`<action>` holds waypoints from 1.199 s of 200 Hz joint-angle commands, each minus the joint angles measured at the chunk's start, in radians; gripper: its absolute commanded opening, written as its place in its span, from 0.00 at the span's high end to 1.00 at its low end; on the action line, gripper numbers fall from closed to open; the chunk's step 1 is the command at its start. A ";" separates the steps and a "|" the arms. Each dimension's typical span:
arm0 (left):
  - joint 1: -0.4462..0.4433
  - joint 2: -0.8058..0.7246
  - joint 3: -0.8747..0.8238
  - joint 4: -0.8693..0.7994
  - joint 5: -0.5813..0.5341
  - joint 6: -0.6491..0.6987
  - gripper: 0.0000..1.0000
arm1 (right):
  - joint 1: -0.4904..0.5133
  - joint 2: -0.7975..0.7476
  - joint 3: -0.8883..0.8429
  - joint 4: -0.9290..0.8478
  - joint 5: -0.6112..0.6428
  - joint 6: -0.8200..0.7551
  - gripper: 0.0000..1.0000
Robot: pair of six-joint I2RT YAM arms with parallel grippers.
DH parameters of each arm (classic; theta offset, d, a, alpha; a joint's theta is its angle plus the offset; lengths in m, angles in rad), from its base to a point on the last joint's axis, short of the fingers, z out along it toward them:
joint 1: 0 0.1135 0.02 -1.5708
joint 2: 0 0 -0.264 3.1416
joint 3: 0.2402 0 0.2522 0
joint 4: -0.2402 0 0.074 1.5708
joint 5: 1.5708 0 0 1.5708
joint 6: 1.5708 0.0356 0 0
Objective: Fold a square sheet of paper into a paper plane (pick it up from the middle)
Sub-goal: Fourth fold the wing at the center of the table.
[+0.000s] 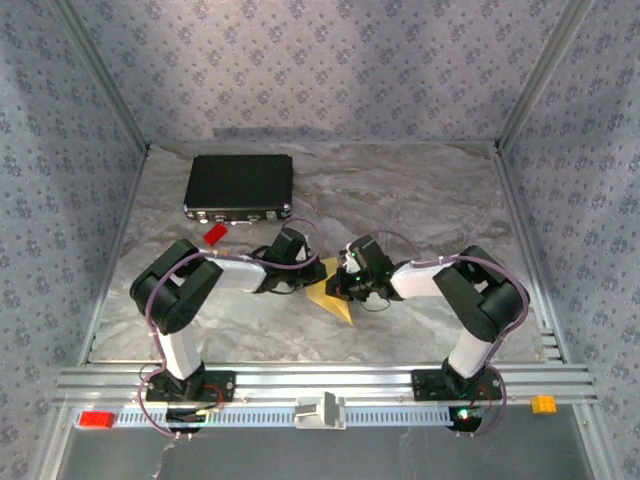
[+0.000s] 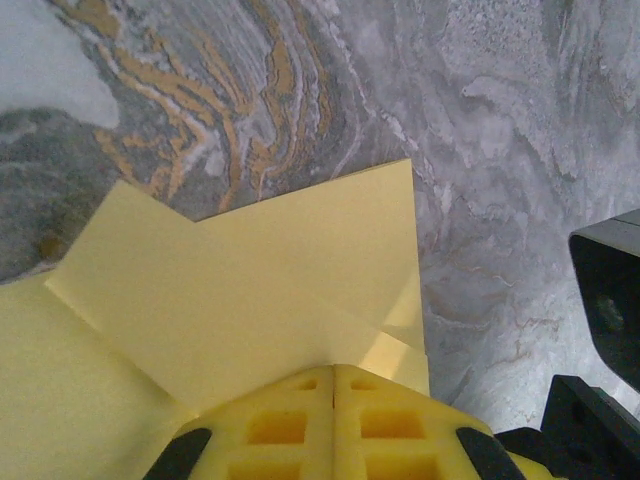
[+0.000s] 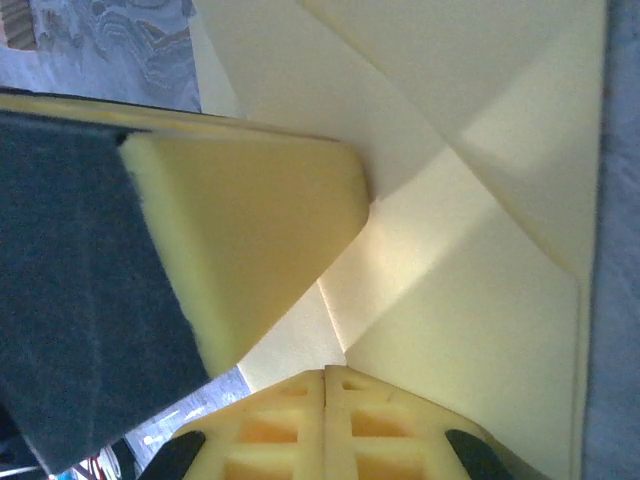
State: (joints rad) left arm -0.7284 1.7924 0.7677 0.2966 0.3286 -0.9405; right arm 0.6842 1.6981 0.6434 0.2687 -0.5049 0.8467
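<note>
From above I see the paper [image 1: 335, 300] at the centre of the table [image 1: 420, 200], left gripper [image 1: 308, 277] at its 10 o'clock, right gripper [image 1: 344, 284] at 1; left wrist, jaws pressed together at 6 over folded paper; right wrist, jaws likewise closed at 6, paper toward 1

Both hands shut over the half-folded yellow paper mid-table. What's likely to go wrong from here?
1. Slip: the thin pale-yellow sheet of paper, partly folded, lies loose on the smooth marbled table. If the shut left hand drags on it, it could shift and skew the crease.
2. Collision: the left hand's yellow foam pad sits right beside the shut right hand. A small inward move may knock them together.
</note>
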 commanded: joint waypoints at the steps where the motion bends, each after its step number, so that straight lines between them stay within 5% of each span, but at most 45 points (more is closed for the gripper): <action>1: 0.013 0.004 -0.045 -0.085 -0.034 -0.003 0.97 | 0.007 -0.034 -0.079 -0.066 0.012 0.007 1.00; 96: 0.022 0.015 -0.048 -0.080 -0.030 -0.008 0.98 | 0.033 -0.337 -0.347 -0.086 0.056 0.025 0.99; 145: 0.019 0.004 -0.045 -0.076 -0.017 -0.002 0.97 | 0.023 -0.525 -0.283 -0.213 0.068 -0.005 0.98; 240: 0.018 -0.009 -0.039 -0.073 -0.011 0.005 0.97 | -0.003 -0.190 -0.096 -0.090 0.032 0.015 0.98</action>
State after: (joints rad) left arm -0.7200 1.7817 0.7498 0.3046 0.3485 -0.9512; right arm 0.6930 1.4498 0.5266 0.1688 -0.4572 0.8532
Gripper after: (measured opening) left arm 0.045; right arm 0.052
